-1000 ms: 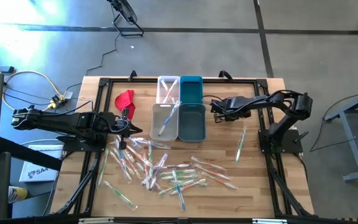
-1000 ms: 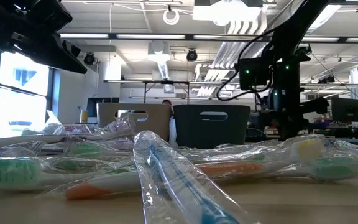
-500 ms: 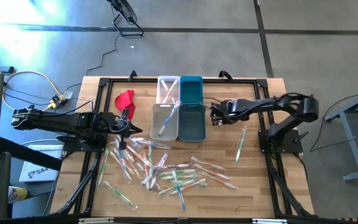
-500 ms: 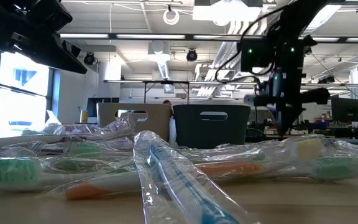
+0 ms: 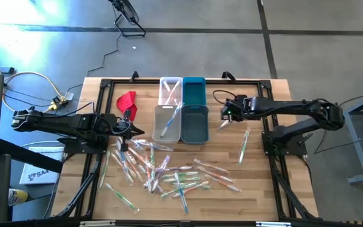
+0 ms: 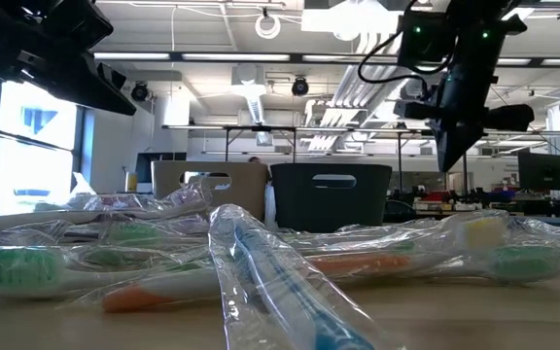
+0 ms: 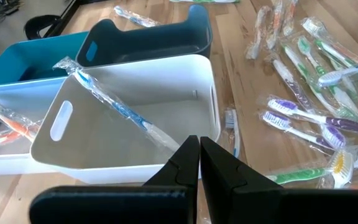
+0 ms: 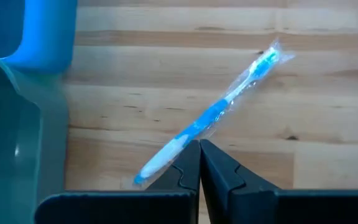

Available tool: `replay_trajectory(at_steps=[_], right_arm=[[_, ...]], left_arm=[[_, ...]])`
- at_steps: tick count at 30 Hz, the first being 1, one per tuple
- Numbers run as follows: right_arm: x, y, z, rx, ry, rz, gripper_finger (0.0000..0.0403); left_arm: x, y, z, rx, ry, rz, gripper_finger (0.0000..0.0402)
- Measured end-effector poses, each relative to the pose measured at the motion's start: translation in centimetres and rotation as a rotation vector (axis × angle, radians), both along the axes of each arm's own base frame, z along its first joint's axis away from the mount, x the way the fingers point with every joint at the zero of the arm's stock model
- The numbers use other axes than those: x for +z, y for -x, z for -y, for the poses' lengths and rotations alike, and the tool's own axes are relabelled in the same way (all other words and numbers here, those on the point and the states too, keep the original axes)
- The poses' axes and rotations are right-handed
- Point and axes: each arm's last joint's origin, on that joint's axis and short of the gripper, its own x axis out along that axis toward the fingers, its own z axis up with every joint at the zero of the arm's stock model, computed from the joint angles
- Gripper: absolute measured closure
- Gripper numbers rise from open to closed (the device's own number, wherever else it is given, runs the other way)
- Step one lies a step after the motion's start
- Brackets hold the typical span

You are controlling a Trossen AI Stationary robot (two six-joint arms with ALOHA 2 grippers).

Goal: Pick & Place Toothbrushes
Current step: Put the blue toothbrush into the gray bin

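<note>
Toothbrushes [image 5: 169,173] in clear wrappers lie scattered across the near half of the wooden table [image 5: 257,189], and we count pink, orange, green, purple and blue handles among them. Behind the pile we see four bins in a block: a white bin [image 5: 167,122] and a dark grey bin [image 5: 195,123] in front, a clear bin [image 5: 170,90] and a teal bin [image 5: 194,89] behind. One blue toothbrush [image 7: 120,109] leans inside the white bin with its wrapper end poking over the rim, and the clear bin holds an orange-handled one [image 7: 8,124]. Our left end effector [image 5: 133,131] hovers just beside the white bin at the edge of the pile, fingers [image 7: 185,165] pressed together with nothing between them. Our right end effector [image 5: 224,115] hangs above the table just to the right of the dark grey bin, its fingers [image 8: 191,165] also closed and empty. Directly under it on the bare wood lies a single blue toothbrush [image 8: 207,118] in its wrapper, slanted, near the dark grey bin and not touched by the fingers. A green toothbrush [image 5: 244,144] rests apart from the pile, near the right arm's base. A red cloth [image 5: 126,101] lies to the left of the clear bin.
</note>
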Motion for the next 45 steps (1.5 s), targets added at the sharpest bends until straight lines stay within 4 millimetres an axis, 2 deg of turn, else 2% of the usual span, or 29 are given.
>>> replay_trajectory(at_steps=[6,10,15,21,35,39,45], right_arm=[[-0.1,-0.1,0.1,-0.012,-0.061,0.029,0.038],[-0.3,-0.2,0.3,-0.046,-0.085,0.042,0.0338],[-0.7,-0.4,0.6,-0.153,-0.021,0.036,0.0283],[-2.2,-1.6,1.0,-0.156,-0.014,0.013,0.0248],[-7.9,-3.6,1.4,-0.147,-0.127,-0.18,0.0241],[-8.6,-3.8,1.5,-0.141,-0.14,-0.198,0.0241],[-8.5,-3.8,1.4,-0.113,-0.142,-0.206,0.025]], left_arm=[[0.0,0.0,0.0,0.0,0.0,0.0,0.0391],[0.0,0.0,0.0,-0.001,-0.001,0.0,0.0391],[0.0,0.0,0.0,-0.002,-0.004,0.0,0.0391],[0.0,0.0,0.0,-0.002,-0.004,0.0,0.0391],[0.0,0.0,0.0,-0.002,-0.004,0.0,0.0391],[0.0,0.0,0.0,-0.002,-0.004,0.0,0.0391],[0.0,0.0,0.0,-0.002,-0.004,-0.001,0.0391]])
